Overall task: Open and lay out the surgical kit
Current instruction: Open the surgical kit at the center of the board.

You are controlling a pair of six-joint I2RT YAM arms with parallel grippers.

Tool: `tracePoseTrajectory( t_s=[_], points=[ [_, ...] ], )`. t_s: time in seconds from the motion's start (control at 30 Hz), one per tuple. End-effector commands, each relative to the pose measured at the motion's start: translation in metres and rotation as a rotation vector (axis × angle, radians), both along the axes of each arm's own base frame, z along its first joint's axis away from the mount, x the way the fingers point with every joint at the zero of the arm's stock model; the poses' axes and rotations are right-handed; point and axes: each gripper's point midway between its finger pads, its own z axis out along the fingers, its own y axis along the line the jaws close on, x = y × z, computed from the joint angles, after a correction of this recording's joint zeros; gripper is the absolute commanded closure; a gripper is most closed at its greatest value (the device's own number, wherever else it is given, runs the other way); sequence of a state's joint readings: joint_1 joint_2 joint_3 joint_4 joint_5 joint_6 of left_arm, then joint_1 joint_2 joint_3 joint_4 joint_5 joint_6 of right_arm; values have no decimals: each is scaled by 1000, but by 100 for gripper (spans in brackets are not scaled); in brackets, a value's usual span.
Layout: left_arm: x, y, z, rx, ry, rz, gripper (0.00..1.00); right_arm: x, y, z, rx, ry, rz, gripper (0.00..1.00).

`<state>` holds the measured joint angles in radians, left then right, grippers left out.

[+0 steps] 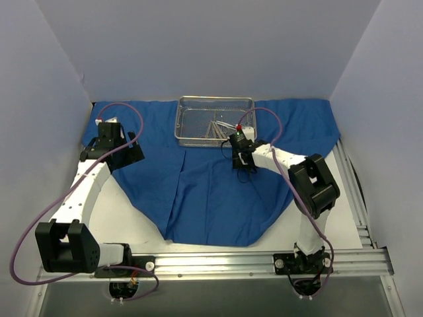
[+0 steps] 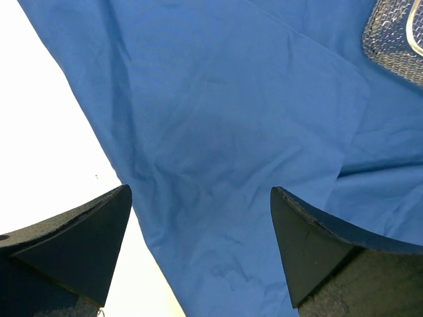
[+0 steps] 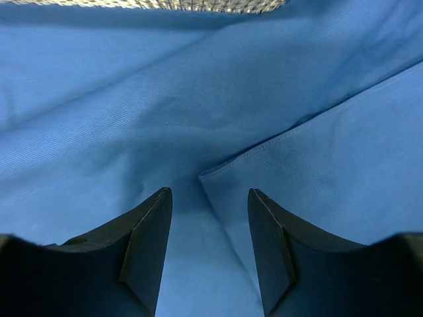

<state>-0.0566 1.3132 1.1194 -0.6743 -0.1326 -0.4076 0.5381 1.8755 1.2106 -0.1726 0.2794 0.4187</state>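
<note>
Left gripper point(image 2: 199, 191), jaws wide, hangs over the blue cloth point(image 1: 211, 198) at nine o'clock; right gripper point(image 3: 209, 193), jaws narrower, empty, sits six o'clock of the wire tray point(image 1: 179, 122).

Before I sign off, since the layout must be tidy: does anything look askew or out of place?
Yes. The blue cloth wrap is creased down its middle, and a hemmed flap lies folded over it under the right gripper. The instruments lie heaped in the wire-mesh tray, not laid out.
</note>
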Motion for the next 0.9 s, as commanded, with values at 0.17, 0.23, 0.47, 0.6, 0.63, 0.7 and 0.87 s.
tracePoseTrajectory(
  t_s=[0.17,0.23,0.47,0.6,0.63,0.7,0.87],
  points=[
    [18,2,16,25,-86,-17,5,-2,-12,-22,-58,12,-45,63],
    [17,2,17,26,-89,-16,4,-5,-16,-25,-69,16,-57,66],
    [17,3,17,32,-87,-13,4,-16,-37,-30,-134,29,-90,81],
    [17,3,17,31,-89,-15,4,-19,-47,-28,-146,30,-107,93],
    [17,3,17,30,-89,-16,4,-18,-49,-28,-149,29,-113,96],
    [17,2,17,28,-89,-19,4,-19,-53,-25,-150,27,-120,100],
    [16,2,18,26,-92,-21,4,-17,-73,-7,-174,-1,-178,100]
  ],
)
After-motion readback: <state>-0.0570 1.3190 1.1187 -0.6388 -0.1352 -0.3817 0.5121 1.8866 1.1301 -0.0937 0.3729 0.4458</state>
